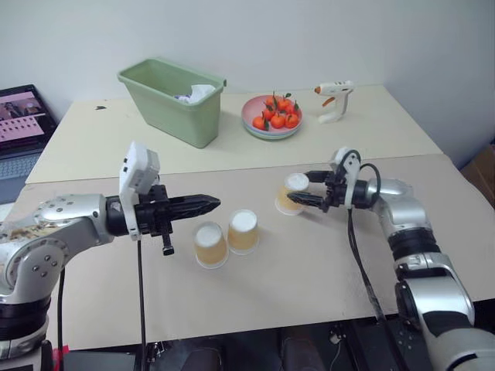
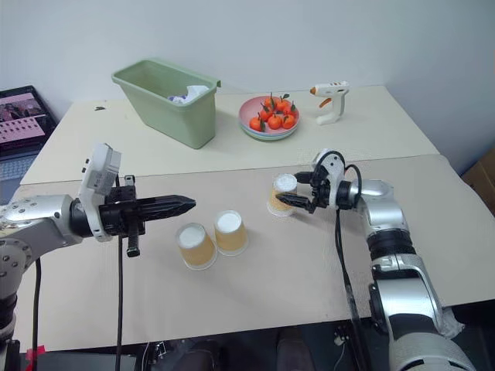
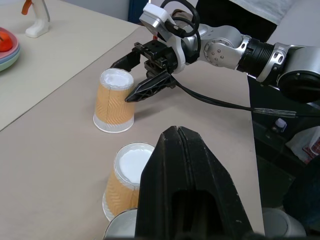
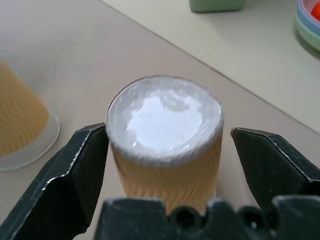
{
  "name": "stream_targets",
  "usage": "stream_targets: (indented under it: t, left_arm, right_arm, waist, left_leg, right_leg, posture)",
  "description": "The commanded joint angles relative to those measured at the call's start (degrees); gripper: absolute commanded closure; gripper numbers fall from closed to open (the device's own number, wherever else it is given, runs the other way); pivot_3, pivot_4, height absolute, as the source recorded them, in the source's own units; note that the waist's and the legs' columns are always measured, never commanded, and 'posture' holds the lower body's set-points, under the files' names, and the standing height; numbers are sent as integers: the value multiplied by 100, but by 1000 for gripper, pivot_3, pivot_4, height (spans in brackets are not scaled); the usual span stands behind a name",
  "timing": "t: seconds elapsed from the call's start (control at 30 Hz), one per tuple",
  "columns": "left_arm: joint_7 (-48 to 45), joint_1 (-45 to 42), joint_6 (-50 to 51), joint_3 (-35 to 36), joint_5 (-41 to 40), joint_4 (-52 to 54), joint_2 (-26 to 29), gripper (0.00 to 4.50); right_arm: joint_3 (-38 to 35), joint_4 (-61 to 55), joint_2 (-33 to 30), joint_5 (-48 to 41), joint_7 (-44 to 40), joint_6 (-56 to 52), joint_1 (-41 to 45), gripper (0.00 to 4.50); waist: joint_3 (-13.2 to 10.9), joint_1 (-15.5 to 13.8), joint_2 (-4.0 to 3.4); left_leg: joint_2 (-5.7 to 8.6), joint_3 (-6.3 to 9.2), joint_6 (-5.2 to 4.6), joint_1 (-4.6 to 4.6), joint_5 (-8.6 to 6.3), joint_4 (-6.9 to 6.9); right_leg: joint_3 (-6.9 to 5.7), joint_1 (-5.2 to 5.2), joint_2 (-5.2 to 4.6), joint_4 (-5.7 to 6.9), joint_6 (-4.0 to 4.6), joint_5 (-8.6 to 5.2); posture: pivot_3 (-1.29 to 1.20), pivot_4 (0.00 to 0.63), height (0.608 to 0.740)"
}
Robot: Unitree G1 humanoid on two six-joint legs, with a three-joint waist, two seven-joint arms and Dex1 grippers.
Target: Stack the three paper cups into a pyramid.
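Note:
Three paper cups stand upside down on the tan table. Two of them (image 1: 210, 244) (image 1: 243, 231) sit side by side near the middle. The third cup (image 1: 292, 193) stands apart to their right. My right gripper (image 1: 302, 188) is open, with one finger on each side of this cup near its white base (image 4: 165, 112). One finger (image 4: 75, 170) lies close against the cup and the other (image 4: 275, 160) stands clear of it. My left gripper (image 1: 213, 204) is shut and empty, hovering level just left of and above the pair; its fingers (image 3: 185, 165) point over them.
At the back of the table stand a green bin (image 1: 174, 97), a pink plate of small orange fruits (image 1: 271, 116) and a white glue gun (image 1: 334, 99). A laptop (image 1: 19, 124) sits off the table's left edge.

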State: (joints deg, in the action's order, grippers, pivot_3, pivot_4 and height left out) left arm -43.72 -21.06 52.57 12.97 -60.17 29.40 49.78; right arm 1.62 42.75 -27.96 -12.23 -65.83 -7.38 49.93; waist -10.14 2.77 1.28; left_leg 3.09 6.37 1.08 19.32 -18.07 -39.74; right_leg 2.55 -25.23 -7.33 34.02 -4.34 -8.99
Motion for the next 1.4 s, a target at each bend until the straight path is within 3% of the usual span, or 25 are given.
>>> stream_targets:
  t: [0.03,0.1,0.17,0.4,0.57,0.73,0.9,1.13,1.4]
  left_arm:
    - [219,110,-77,377,-161,248,-13,4500]
    - [320,240,-79,492,-221,322,-16,4500]
    - [402,381,-72,605,-271,391,-9,4500]
    - [459,1313,-135,1279,-153,503,96,4500]
    - [397,2022,-209,1809,-152,582,72,4500]
    - [522,2155,-373,1843,-107,576,-62,4500]
    - [639,2094,-507,1612,-59,646,-215,4500]
    - [753,2046,-616,1487,-48,679,-309,4500]
    - [832,2080,-712,1566,-48,660,-299,4500]
  right_arm:
    - [-181,310,69,-65,-70,284,316,706]
    - [-161,447,89,-22,-83,347,383,1457]
    - [-138,547,77,15,-92,330,430,1649]
    - [-173,18,-204,-175,-659,-44,468,1649]
    - [-109,-1000,-494,-580,-1508,-820,814,1649]
    - [-169,-1775,-351,-1376,-1935,-2197,1431,1649]
    - [87,-2761,56,-2027,-1975,-3142,1411,1649]
    - [915,-3034,507,-1573,-1955,-2716,881,1649]
    - [1163,-2551,872,-1279,-2049,-2209,1071,1649]
  waist:
    - [0,1,0]
    - [0,-1,-1]
    - [0,1,-1]
    - [-3,9,-6]
    - [-11,40,-17]
    - [-15,48,-25]
    - [-15,33,-24]
    - [-14,-13,-23]
    - [-14,-11,-23]
  left_leg:
    - [0,0,0,0,0,0]
    - [0,0,0,1,0,0]
    - [0,0,0,1,0,0]
    - [0,0,-1,1,0,1]
    - [-1,0,-1,1,-1,2]
    - [-4,0,-1,-1,-1,2]
    - [-4,2,-1,1,-2,1]
    - [-4,4,7,4,-6,0]
    - [-5,4,11,6,-5,1]
  right_leg:
    - [0,-1,0,0,0,0]
    - [0,-2,0,-1,0,0]
    - [1,-1,0,0,0,0]
    - [1,-4,0,0,0,0]
    - [0,-6,0,1,0,0]
    - [0,-6,3,5,1,0]
    - [0,-6,3,3,2,1]
    - [-2,-15,3,5,3,2]
    - [-2,-26,3,6,5,3]
  posture:
    - [0,150,725]
    - [0,150,725]
    - [0,150,725]
    - [0,150,725]
    - [0,150,725]
    - [0,150,725]
    - [0,150,725]
    - [0,150,725]
    - [0,150,725]
